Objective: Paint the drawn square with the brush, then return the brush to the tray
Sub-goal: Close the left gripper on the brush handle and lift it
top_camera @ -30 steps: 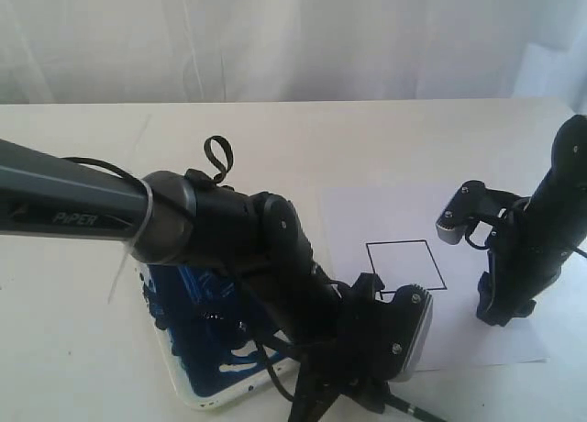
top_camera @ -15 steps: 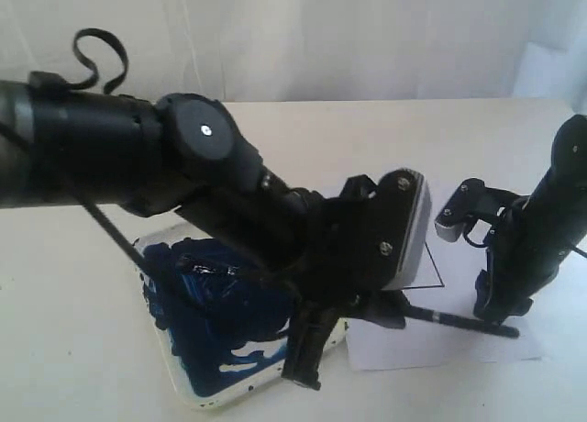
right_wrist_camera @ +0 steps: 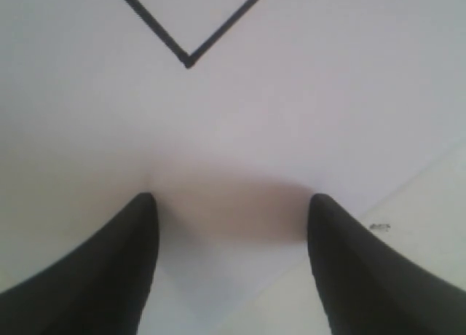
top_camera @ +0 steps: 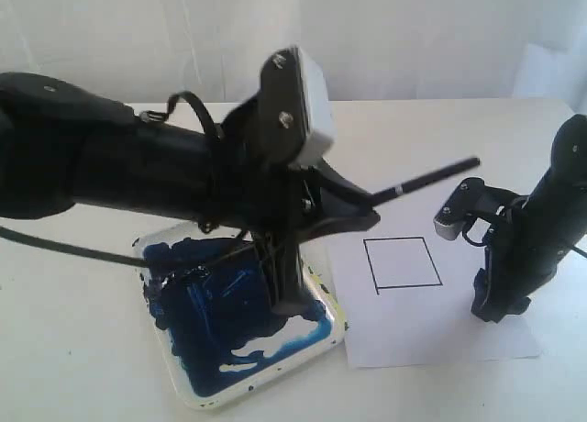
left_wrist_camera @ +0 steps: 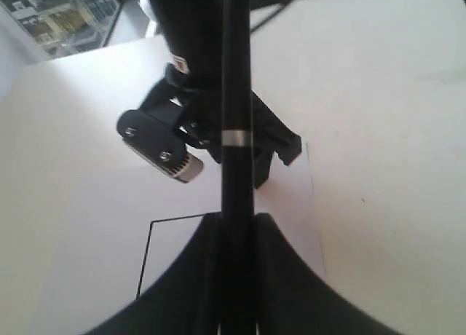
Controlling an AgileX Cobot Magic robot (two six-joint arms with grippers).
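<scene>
The drawn square (top_camera: 402, 263) lies uncovered, reachable from above. The right hand (top_camera: 498, 310) stands on the paper (top_camera: 431, 335) just right of it; the left arm (top_camera: 138, 170) and slanting brush (top_camera: 426, 180) crowd the tray (top_camera: 200, 400) side.

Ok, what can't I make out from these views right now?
- The brush: its tip is hard to make out against the tray's blue paint in the exterior view; the left wrist view shows handle only.
- The tray: part is covered by the left arm in the exterior view.
- The drawn square: the right wrist view catches one corner; the frame edge cuts off the rest.
- The right gripper: whether it touches the paper is too small to tell in the exterior view.
</scene>
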